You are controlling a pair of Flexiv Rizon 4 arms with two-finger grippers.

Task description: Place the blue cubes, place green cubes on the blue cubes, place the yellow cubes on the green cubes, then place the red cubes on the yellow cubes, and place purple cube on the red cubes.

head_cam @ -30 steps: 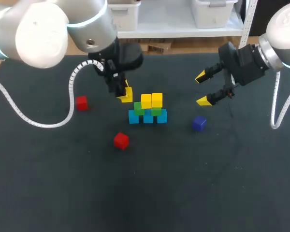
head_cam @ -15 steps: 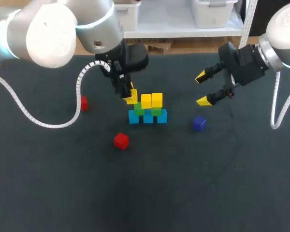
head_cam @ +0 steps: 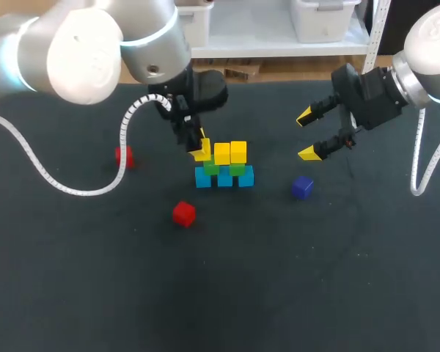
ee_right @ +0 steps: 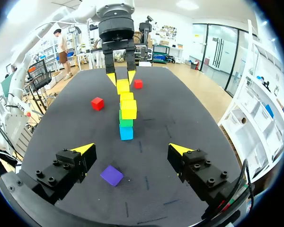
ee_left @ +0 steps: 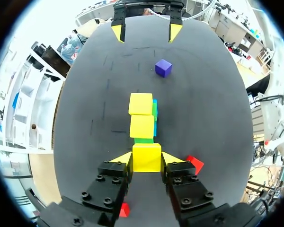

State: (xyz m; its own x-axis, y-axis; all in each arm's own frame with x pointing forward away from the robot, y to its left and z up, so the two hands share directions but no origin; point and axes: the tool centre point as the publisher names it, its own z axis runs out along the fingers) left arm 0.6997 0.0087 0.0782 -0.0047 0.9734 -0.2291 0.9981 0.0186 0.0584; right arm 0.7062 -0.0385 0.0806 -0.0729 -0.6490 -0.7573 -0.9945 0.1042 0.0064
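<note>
Left gripper point(ee_left: 147, 160) clamped on a yellow cube point(ee_left: 146, 152), just beside the stack point(head_cam: 225, 167). Right gripper point(head_cam: 306, 135) fingers apart, above the bench point(head_cam: 315, 279), near the purple cube point(head_cam: 302, 187).

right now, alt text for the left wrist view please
The left gripper is shut on a yellow cube, with the yellow-topped stack of cubes just ahead of it. Beyond lies a purple cube, then the open right gripper.

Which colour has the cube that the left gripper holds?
Yellow. The cube shows best in the left wrist view.
</note>
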